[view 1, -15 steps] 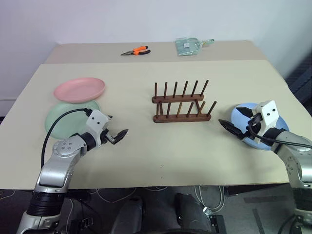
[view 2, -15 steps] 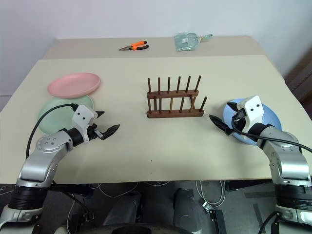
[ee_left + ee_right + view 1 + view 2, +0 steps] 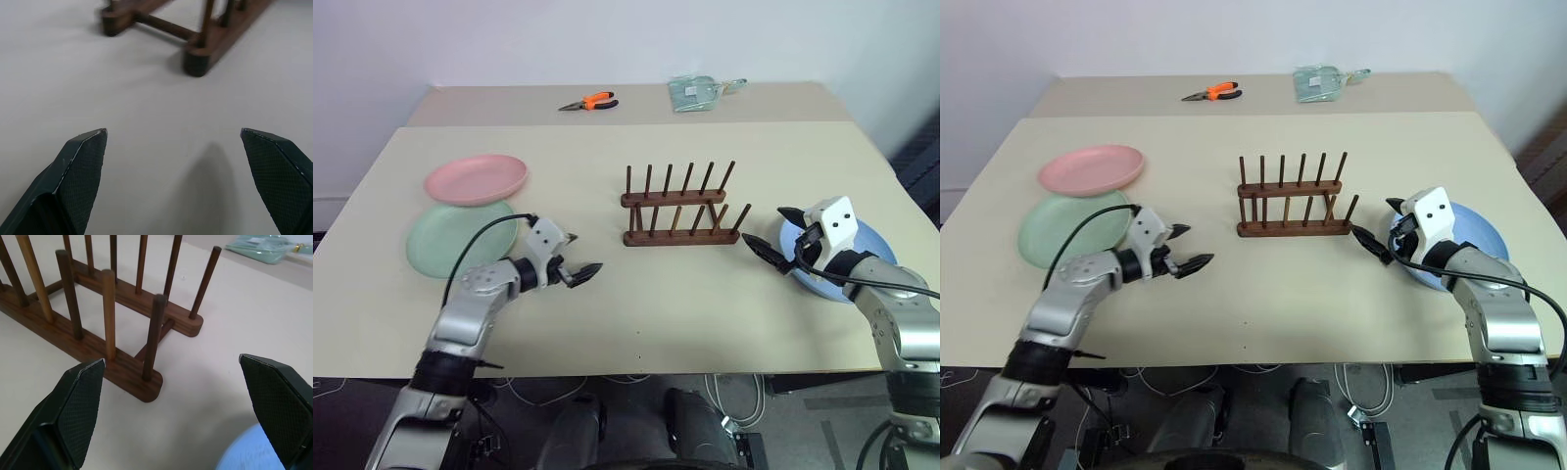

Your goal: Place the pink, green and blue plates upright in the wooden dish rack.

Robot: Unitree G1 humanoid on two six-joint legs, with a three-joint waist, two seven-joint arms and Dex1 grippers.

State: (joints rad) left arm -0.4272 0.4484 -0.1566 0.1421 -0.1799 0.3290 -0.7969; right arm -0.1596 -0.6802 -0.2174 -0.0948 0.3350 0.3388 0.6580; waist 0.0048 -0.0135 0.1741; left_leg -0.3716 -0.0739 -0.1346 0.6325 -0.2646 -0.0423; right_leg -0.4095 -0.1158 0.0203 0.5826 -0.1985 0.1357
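Left eye view: I saw left gripper (image 3: 576, 267) swing inward off green plate (image 3: 460, 239), right gripper (image 3: 775, 238) nudged toward wooden dish rack (image 3: 679, 207); both gaped empty, no plate racked yet.

Silver arms, black cables, white wrist blocks, black textured pointed fingers (image 3: 80, 166).

A wide beige table (image 3: 636, 323) stood in front of a plain white wall (image 3: 607, 39), with a second beige tabletop (image 3: 509, 103) butted against its far edge. Beneath the near edge, grey floor (image 3: 803, 411) showed with loose white and black cables (image 3: 734, 392) lying on it. The light was even and soft, throwing only faint shadows on the tabletop.
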